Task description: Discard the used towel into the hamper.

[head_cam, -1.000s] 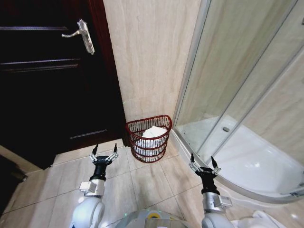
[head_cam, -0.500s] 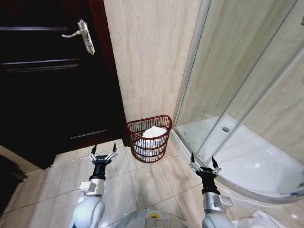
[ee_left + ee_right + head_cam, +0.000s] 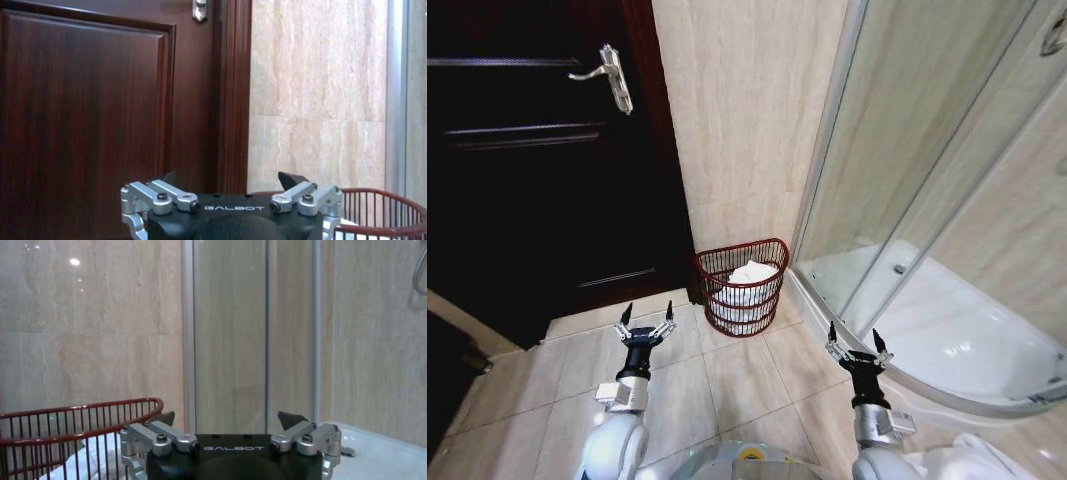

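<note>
Standing at the far left is a dark wooden door (image 3: 537, 170) with a silver handle (image 3: 607, 75) high on it, shut against its frame. Near of it, low over the tiled floor (image 3: 727, 385), the left gripper (image 3: 646, 316) hangs with its fingers spread wide and nothing between them (the left wrist view shows the tips apart, one against the door and one against the marble wall). Bare tile lies between it and the door, and more between it and the hamper.

Right of the door frame a beige marble wall (image 3: 747, 120) runs down to the floor, and the hamper (image 3: 743, 287) stands against its foot, in the corner where the wall meets the shower. Its red-brown wire rim is open at the top, and the white towel (image 3: 749, 278) lies bunched inside, below the rim. Nothing stands on the floor between the hamper and either gripper.

Just right of the hamper the shower's glass wall (image 3: 897, 150) rises in a metal frame, and its curved white tray (image 3: 957, 345) sweeps toward the near right, its raised edge hemming the floor on that side. The right gripper (image 3: 852, 338) hovers close beside that edge, fingers likewise wide apart and empty. At the near right corner a bit of white cloth (image 3: 972, 455) lies by the robot's base.
</note>
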`<state>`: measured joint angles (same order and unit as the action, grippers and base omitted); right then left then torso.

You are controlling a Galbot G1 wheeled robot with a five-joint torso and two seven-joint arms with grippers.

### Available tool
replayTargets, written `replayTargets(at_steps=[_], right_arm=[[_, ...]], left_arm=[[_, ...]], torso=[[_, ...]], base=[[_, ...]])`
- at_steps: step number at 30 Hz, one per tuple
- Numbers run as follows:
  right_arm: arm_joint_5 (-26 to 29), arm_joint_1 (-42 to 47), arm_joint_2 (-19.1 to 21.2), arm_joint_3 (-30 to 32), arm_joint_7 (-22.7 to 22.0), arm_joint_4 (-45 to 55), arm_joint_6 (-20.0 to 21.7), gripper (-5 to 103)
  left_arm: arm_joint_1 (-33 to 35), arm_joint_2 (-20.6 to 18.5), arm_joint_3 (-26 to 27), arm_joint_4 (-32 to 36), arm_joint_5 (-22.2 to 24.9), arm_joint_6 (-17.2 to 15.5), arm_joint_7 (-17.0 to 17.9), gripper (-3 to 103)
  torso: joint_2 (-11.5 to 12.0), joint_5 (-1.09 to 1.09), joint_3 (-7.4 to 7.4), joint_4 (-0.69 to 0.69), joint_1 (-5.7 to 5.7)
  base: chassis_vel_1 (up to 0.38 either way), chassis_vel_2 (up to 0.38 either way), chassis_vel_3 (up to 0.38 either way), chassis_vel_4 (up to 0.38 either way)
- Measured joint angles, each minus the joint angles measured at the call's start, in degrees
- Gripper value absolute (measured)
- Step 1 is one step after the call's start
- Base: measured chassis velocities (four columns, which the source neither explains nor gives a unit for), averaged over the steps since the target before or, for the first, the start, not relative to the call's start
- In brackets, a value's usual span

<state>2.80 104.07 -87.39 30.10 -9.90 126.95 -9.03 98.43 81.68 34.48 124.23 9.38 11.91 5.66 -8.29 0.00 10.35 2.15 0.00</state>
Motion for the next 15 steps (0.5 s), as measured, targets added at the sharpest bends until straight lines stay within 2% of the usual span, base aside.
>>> replayTargets(at_steps=[15], right_arm=[[-0.8, 0.2, -0.2, -0.8, 0.0, 0.4, -0.3, 100]], left_arm=[[0.6, 0.2, 0.3, 0.1, -0.6, 0.5, 0.0, 100]], torso=[[-0.1, 0.00, 0.07, 0.00, 0.00]], base=[[0.013, -0.086, -0.090, 0.011]])
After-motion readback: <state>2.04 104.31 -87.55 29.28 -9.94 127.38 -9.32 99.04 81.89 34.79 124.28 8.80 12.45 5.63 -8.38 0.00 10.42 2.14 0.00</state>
